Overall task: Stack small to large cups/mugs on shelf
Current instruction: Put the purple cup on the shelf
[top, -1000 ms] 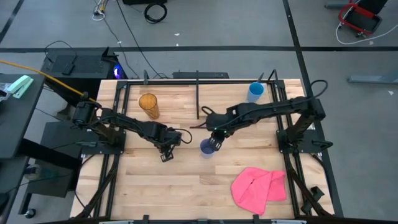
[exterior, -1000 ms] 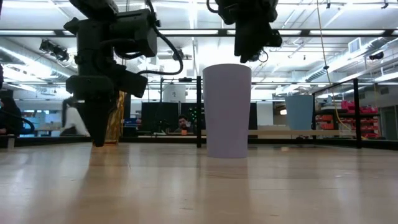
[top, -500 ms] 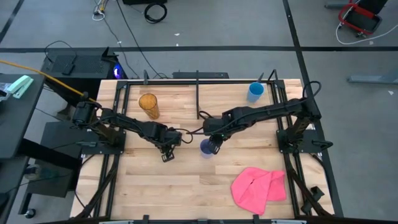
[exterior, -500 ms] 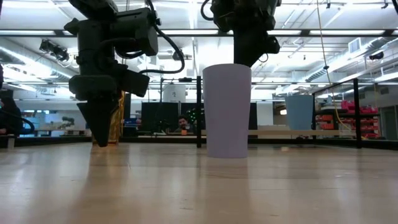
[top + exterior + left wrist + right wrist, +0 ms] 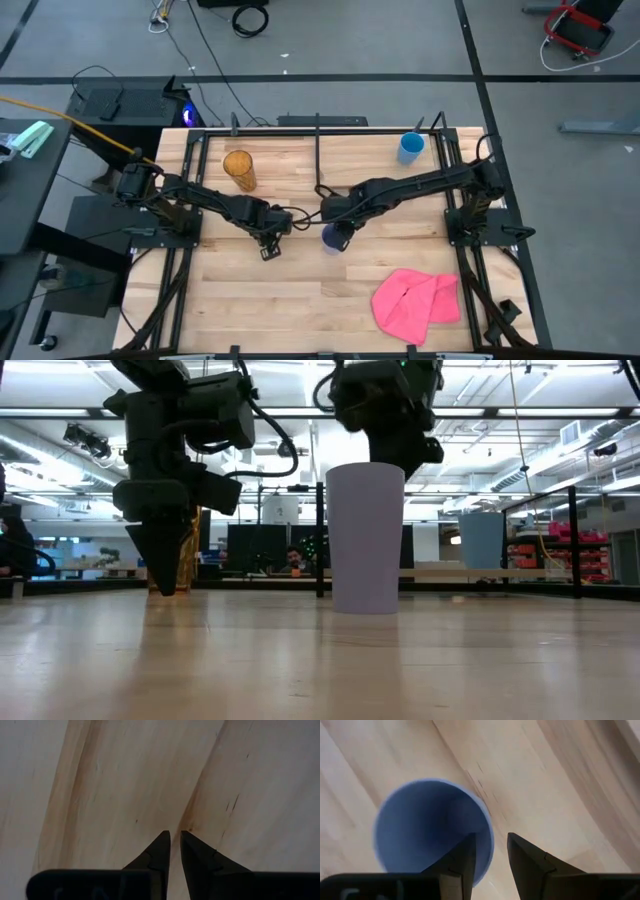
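Note:
The lavender-blue cup [image 5: 331,239] [image 5: 365,538] stands upright on the tabletop near the middle. My right gripper [image 5: 490,845] hangs open just over it, pointing down. One finger is over the cup's hollow and the other outside its rim; I see no touch. My left gripper [image 5: 173,836] points down at bare wood left of the cup, its tips a narrow slit apart, holding nothing. The amber tumbler [image 5: 239,170] stands at the far left. The bright blue cup [image 5: 410,147] stands at the far right, by the shelf [image 5: 350,140].
A pink cloth [image 5: 415,298] lies crumpled near the table's front right corner. Black upright posts [image 5: 318,150] of the shelf frame stand along the far edge, behind the cup. Bare wood stretches across the near half of the table.
My right gripper has come down and a little toward the table's left, from above the lavender cup to its rim. The cup has not moved.

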